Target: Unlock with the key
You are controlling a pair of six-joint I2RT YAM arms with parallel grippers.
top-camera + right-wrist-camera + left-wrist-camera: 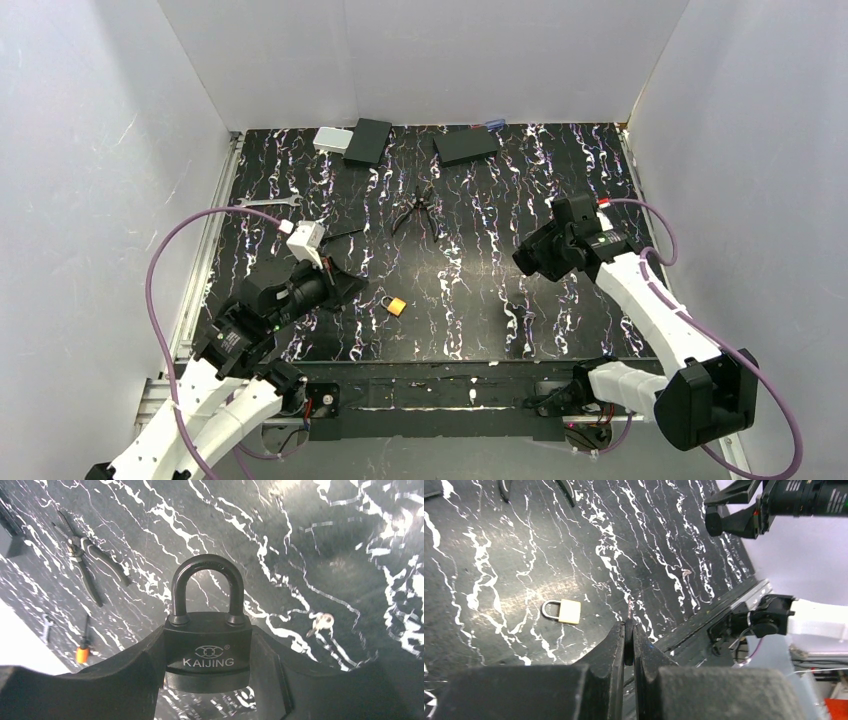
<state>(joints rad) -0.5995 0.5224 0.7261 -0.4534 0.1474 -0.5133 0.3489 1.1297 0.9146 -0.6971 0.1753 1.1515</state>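
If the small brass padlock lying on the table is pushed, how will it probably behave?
The small brass padlock lies flat on the black marbled table, so it would probably slide, not roll. Its metal body looks rigid and likely heavy for its size.

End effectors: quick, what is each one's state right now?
Left end effector: closed on a thin key, it seems.
Right end effector: closed, holding the black KAIJING padlock.

the black padlock (207,650) reads "kaijing" under a small ring logo.
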